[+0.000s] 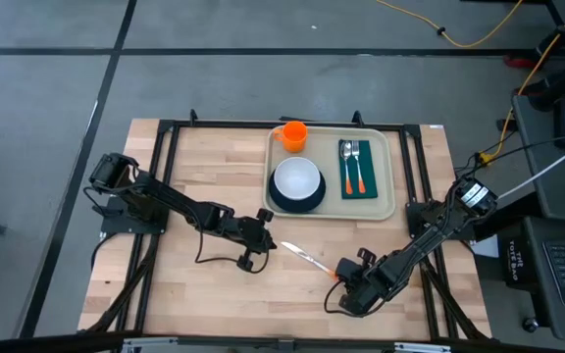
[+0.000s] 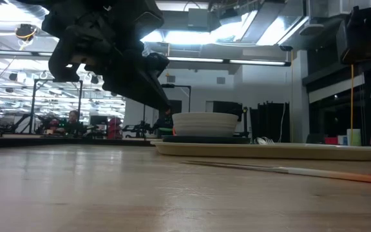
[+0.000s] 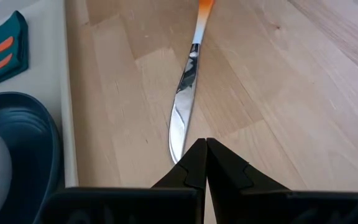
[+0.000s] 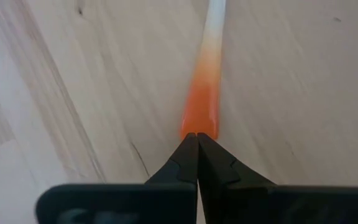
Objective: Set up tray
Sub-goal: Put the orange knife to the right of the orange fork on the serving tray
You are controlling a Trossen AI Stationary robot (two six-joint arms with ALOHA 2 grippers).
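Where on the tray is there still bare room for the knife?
On the tray, bare strips lie right of the green napkin and along the near rim. Plate and bowl plus orange cup crowd its left half. The knife lies on wood between both shut hands.

Grey floor (image 1: 214, 29) with dark seam lines surrounds the wooden table (image 1: 165, 284). A yellow cable (image 1: 479, 34) trails across it. Bright ceiling lights (image 2: 192, 19) glow overhead.

Black jointed arms (image 1: 179, 206), trailing black cables
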